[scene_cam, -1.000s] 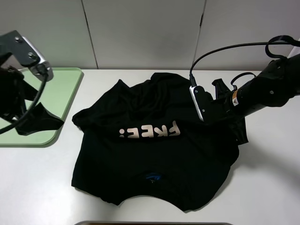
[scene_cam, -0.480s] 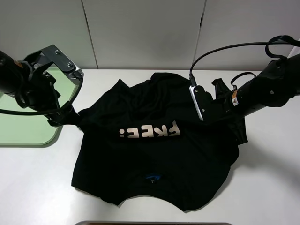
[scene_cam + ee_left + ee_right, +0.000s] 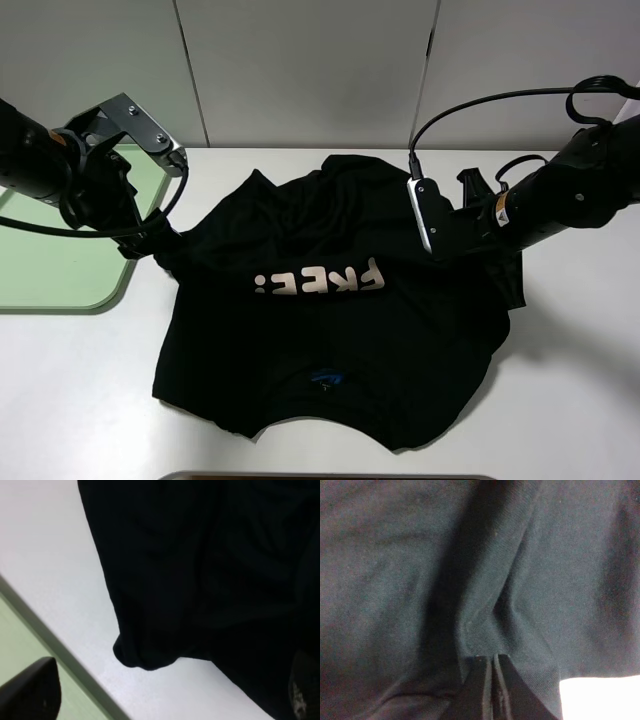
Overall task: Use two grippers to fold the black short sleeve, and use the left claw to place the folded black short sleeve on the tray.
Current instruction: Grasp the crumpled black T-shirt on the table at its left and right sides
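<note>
Wrist views alone show left claw (image 3: pixel 167 680) spread astride black short sleeve (image 3: pixel 190 570), right gripper (image 3: pixel 492 662) pinching it.

The shirt (image 3: pixel 330 330) carried pale block letters (image 3: pixel 318 280) reading "FREE!", upside down in the high view. Its blue neck label (image 3: pixel 326 379) was illegible.

Reaching in low from the table's left edge with the left claw (image 3: pixel 150 241), jaws spread wide. Angled down from the right edge with the right gripper (image 3: pixel 492 679), fingers pinched together on a fold of the black short sleeve (image 3: pixel 330 330).
</note>
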You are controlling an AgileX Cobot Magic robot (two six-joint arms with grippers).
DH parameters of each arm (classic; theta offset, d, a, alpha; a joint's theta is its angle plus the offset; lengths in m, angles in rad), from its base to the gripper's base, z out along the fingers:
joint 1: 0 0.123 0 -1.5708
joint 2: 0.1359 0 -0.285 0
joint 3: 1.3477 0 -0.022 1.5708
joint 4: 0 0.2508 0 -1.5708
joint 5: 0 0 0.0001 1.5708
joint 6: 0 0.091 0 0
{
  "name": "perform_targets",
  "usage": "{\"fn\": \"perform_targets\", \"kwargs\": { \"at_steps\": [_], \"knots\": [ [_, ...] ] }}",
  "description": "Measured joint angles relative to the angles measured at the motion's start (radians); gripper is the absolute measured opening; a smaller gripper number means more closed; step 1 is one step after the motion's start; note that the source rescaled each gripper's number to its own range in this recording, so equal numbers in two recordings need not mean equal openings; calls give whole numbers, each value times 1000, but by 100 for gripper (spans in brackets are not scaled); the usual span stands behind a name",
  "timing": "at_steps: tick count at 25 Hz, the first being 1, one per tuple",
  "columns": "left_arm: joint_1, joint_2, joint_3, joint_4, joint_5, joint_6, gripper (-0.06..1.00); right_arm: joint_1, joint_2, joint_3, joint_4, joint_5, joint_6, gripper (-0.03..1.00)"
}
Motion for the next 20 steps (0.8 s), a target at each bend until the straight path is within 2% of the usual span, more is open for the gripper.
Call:
{"fn": "perform_targets", "kwargs": {
  "at_steps": [8,9,10,14,15,17,20],
  "knots": [
    [0,0,0,0,-24,7,90,0,0,0,0,-11,11,2],
    [0,0,0,0,-24,7,90,0,0,0,0,-15,11,7],
    [0,0,0,0,-24,7,90,0,0,0,0,-28,12,17],
    [0,0,0,0,-24,7,90,0,0,0,0,-115,12,78],
    [0,0,0,0,-23,7,90,0,0,0,0,-145,12,87],
    [0,0,0,0,-22,7,90,0,0,0,0,-211,12,95],
    [0,0,0,0,-17,7,90,0,0,0,0,-236,12,99]
  ]
}}
